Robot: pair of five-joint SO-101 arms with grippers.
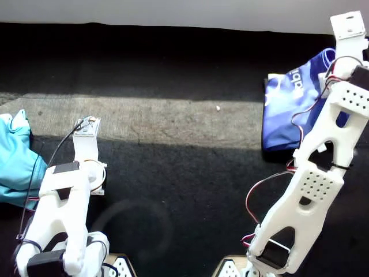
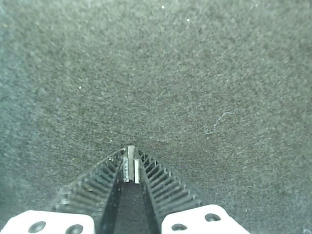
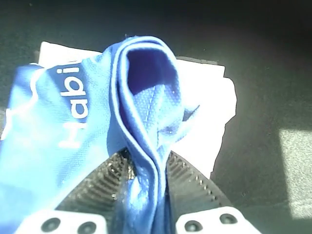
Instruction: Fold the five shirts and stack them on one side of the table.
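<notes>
1. The blue shirt (image 1: 285, 112) lies bunched on the far right part of the black felt cover (image 1: 184, 190), with white lettering across it.
2. My right gripper (image 3: 146, 163) has its ribbed fingers clamped on a raised fold of that blue shirt (image 3: 83, 146).
3. White fabric (image 3: 217, 122) lies flat on the cover directly under the blue shirt.
4. My right arm (image 1: 323, 161) stretches across the cover's right side and over the shirt.
5. A turquoise shirt (image 1: 14, 156) sits crumpled at the cover's left edge.
6. My left gripper (image 2: 129, 161) points down at bare felt, fingers pressed together on nothing.
7. A sunlit band (image 1: 173, 121) crosses the cover's middle.
</notes>
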